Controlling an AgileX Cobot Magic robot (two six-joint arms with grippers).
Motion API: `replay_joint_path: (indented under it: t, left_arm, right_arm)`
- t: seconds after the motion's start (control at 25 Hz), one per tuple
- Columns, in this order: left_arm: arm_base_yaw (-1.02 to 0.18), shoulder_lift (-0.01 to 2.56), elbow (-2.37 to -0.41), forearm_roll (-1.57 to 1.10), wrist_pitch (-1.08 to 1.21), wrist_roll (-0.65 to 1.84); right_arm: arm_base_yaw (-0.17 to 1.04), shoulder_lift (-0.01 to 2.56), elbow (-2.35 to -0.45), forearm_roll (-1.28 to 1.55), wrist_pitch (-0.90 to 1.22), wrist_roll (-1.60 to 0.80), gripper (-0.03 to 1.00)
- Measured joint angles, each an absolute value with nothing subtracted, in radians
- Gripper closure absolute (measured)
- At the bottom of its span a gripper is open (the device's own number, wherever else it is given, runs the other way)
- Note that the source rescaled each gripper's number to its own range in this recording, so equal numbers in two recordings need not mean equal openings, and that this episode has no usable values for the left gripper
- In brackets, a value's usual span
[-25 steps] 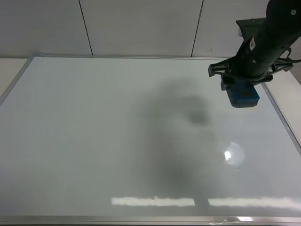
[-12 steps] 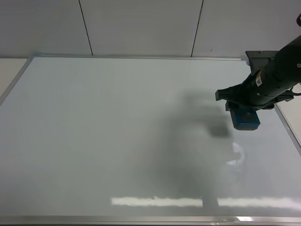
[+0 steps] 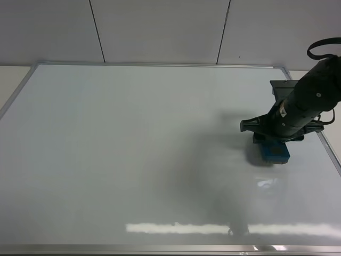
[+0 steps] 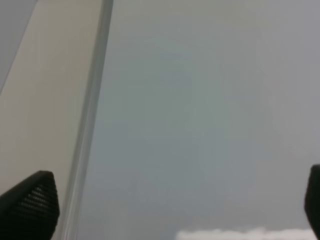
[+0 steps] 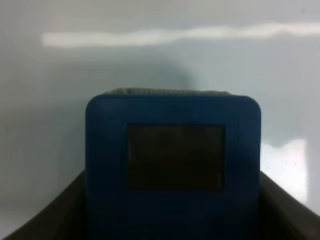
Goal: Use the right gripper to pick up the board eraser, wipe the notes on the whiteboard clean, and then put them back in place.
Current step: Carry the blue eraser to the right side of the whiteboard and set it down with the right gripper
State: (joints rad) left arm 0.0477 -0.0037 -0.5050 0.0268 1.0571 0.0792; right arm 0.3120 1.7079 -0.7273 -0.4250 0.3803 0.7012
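step: put-back, no marker strokes visible | black two-fingered right gripper (image 3: 270, 146) clamped on small teal-blue rectangular board eraser (image 3: 273, 151), right-centre of frame, low over glossy white silver-framed whiteboard (image 3: 133, 160) | next: likely lower, release, retract

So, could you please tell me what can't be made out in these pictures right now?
- Exterior high: the right gripper's fingertips are hidden by the arm above; only the board eraser's front end shows.
- Right wrist: the eraser's felt underside faces away.
- Left wrist: the left gripper's fingers are cut off by the edges; the whiteboard is blurred.
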Motion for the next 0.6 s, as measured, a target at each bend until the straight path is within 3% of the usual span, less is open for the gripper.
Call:
replay_joint_path:
  t: [0.6]
  left_arm:
    - [0.048,-0.004,-0.505,0.027,1.057,0.079]
  right_arm:
    - [0.312,1.708,-0.727,-0.443,0.368,0.709,0.97]
